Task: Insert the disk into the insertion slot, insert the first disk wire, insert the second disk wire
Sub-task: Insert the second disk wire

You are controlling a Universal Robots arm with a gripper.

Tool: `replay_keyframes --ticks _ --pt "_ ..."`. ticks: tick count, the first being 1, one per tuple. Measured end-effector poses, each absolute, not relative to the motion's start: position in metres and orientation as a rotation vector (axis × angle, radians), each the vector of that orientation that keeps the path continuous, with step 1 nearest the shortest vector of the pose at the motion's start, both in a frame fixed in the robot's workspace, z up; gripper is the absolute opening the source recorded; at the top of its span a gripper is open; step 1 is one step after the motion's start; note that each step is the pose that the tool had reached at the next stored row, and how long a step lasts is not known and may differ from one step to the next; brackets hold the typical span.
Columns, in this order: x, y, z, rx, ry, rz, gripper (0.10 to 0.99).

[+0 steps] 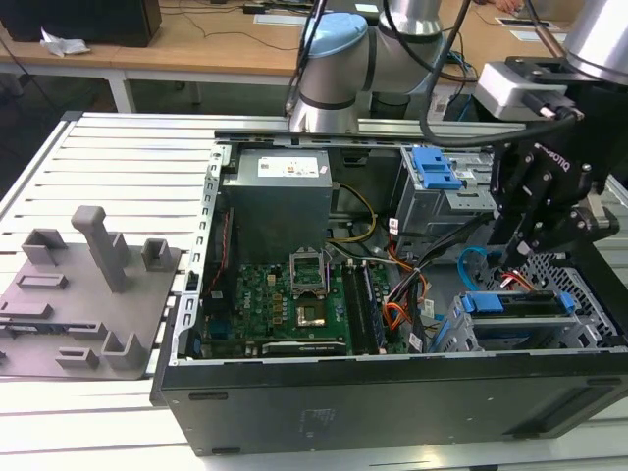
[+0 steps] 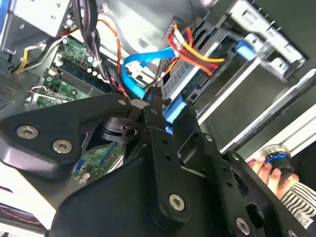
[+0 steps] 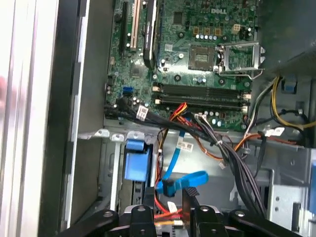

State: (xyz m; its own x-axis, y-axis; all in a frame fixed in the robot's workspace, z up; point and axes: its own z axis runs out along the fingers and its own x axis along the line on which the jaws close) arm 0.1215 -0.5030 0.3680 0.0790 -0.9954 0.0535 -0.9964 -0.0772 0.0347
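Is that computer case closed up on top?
No, the computer case lies open in the exterior view, with its green circuit board in plain sight inside.

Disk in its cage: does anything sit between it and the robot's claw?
Yes, wires. The disk sits in the slot, and the gripper hangs at its cabled end. A blue cable loops right in front of the gripper, and a red-and-yellow bundle runs onto the disk's end there.
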Motion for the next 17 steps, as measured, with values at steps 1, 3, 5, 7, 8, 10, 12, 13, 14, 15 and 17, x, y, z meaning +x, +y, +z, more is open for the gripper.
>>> replay_keyframes --ticks 1,3,5,7,8,10,12,13,14,15,17 --pt "0.1201 -0.5029 0.3675 2.261 -2.088 0.027 0.361" --pt "0.1176 -0.5029 0.3667 2.26 -2.08 0.035 0.361" --pt "0.1149 -0.5028 0.3658 2.26 -2.07 0.046 0.361" --pt "0.1129 -0.5022 0.3612 2.263 -2.065 0.047 0.361" --pt "0.1127 -0.502 0.3599 2.264 -2.063 0.048 0.361" --pt "0.1127 -0.502 0.3598 2.264 -2.063 0.048 0.361" --pt "0.1126 -0.502 0.3597 2.264 -2.063 0.049 0.361" --pt "0.1126 -0.502 0.3597 2.264 -2.063 0.049 0.361" --pt "0.1126 -0.502 0.3597 2.264 -2.063 0.049 0.361" --pt "0.1126 -0.502 0.3597 2.264 -2.063 0.049 0.282" --pt "0.1126 -0.502 0.3597 2.263 -2.062 0.05 0.216"
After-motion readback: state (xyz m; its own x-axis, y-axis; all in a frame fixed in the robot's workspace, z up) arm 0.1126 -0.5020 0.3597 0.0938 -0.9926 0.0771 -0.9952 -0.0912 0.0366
